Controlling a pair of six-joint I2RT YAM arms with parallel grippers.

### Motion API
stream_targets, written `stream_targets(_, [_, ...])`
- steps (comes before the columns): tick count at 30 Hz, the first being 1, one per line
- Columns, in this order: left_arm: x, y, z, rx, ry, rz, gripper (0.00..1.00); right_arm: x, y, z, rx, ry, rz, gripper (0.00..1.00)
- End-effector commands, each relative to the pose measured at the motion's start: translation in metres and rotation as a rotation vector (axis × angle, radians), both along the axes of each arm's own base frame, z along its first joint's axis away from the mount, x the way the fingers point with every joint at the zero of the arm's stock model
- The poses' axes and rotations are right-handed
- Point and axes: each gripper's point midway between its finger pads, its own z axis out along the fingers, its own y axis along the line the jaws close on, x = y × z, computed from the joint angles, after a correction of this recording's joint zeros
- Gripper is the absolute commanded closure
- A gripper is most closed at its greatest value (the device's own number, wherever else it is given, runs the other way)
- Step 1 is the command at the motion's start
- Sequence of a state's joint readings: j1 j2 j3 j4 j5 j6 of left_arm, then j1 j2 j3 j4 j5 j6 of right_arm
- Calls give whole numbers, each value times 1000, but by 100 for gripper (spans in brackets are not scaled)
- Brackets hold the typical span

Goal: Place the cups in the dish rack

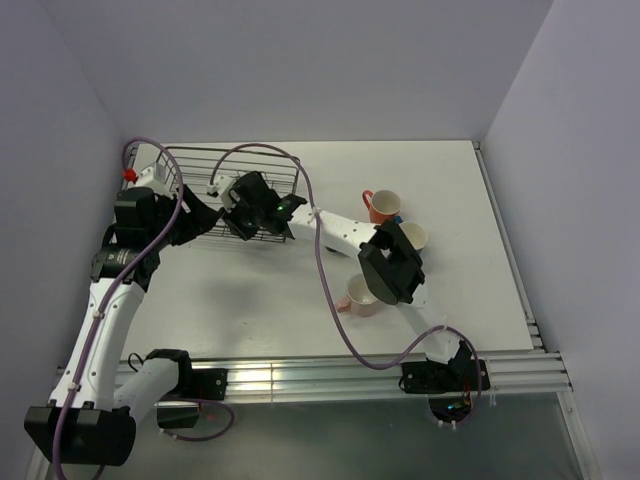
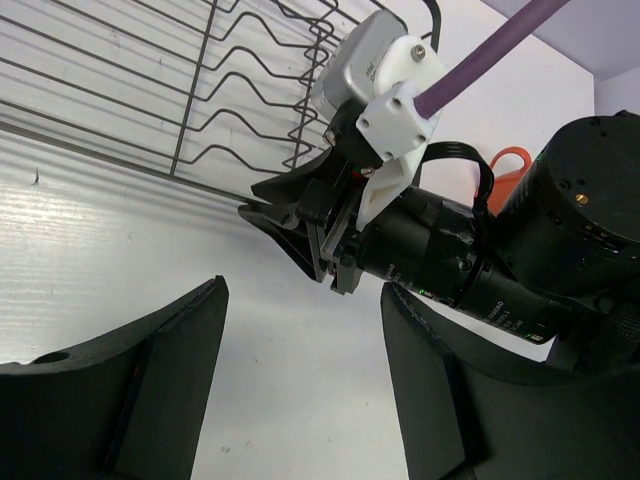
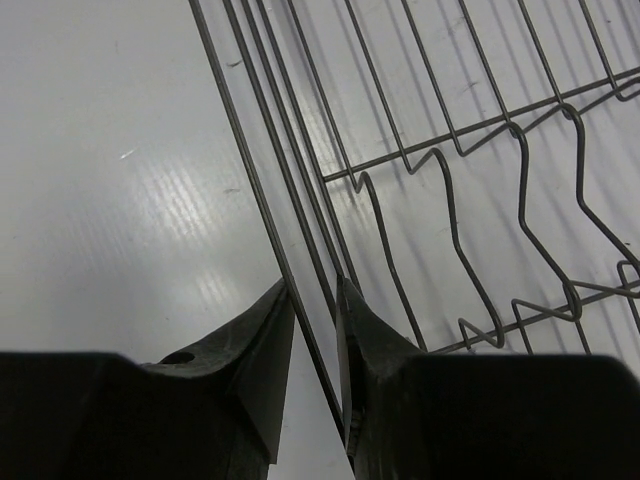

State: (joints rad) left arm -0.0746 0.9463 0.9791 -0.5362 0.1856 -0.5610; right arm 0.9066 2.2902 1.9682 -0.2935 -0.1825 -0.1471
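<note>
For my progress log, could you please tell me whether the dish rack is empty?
Empty where visible: the dish rack shows only bare wire; the orange cup and pink cup sit on the table; part is hidden.

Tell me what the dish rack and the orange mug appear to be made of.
Dish rack: thin dark metal wire with a dull, slightly shiny finish. The bent rods and the see-through grid show it. Orange mug: probably glazed ceramic, possibly plastic. It has a smooth orange outside and a pale inside, but it is too small in view to be sure.

White-and-black arms, purple cables
</note>
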Motion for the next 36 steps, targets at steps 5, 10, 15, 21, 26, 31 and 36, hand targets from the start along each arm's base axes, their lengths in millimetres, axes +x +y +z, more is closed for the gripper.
stream_targets(5, [-2,4,16,19,-65,10,30,-33,7,32,65,20,124,69])
stream_targets(10, [-6,6,19,18,-72,24,30,-52,10,30,71,57,207,70])
stream_targets(15, [-10,11,27,19,-90,55,30,-70,13,24,56,77,267,70])
stream_targets(21, [-15,19,35,19,-109,109,30,-90,8,15,36,101,310,72])
stream_targets(26, [-16,20,37,19,-113,119,30,-93,3,7,15,94,283,71])
stream_targets(31, [-15,20,35,12,-109,119,30,-89,2,14,13,80,261,63])
stream_targets(36, [-14,20,34,18,-105,118,29,-83,3,31,26,49,230,53])
